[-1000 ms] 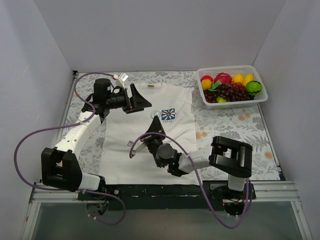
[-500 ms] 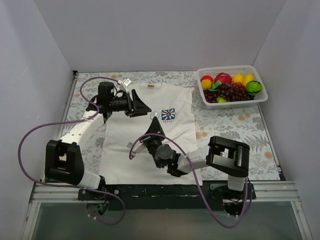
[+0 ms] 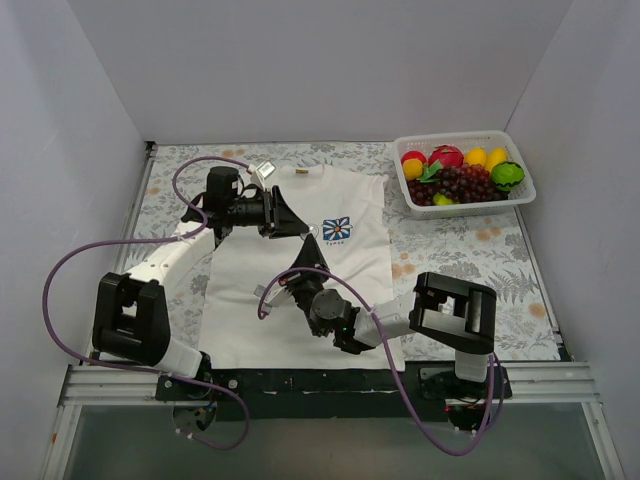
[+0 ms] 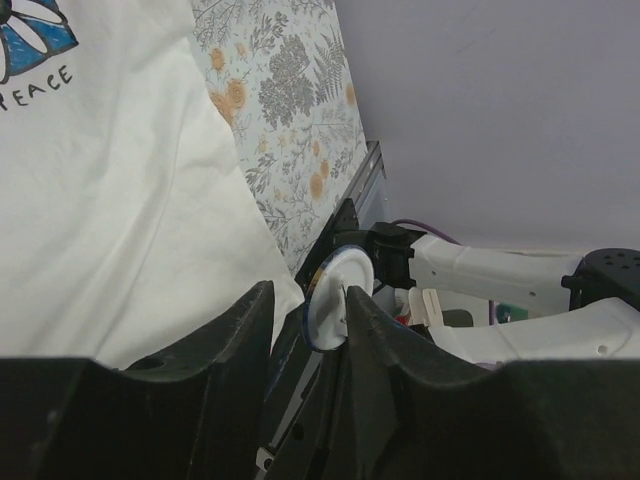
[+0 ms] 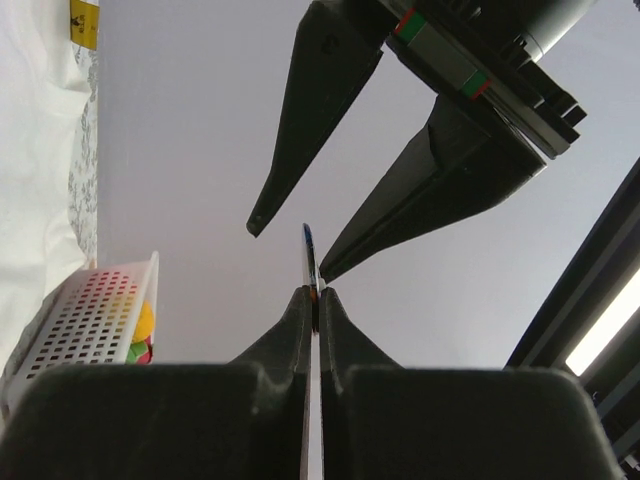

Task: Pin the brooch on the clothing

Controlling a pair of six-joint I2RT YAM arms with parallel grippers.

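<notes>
Cloth (image 3: 450, 250) with a flower pattern spread between pale grey walls (image 3: 330, 70). From the left, the left gripper (image 4: 306, 292) hung over the white T-shirt (image 3: 235, 290), jaws narrowly apart either side of the brooch (image 4: 333, 298), just left of the shirt's blue daisy print (image 3: 337, 230). The left wrist view showed the brooch as a white disc with a blue rim; the right wrist view showed it edge-on, pinched in the right gripper (image 5: 313, 292). At far right a white basket (image 3: 468, 210) held dark grapes (image 3: 462, 184) among red, yellow and green fruit (image 3: 508, 176)
</notes>
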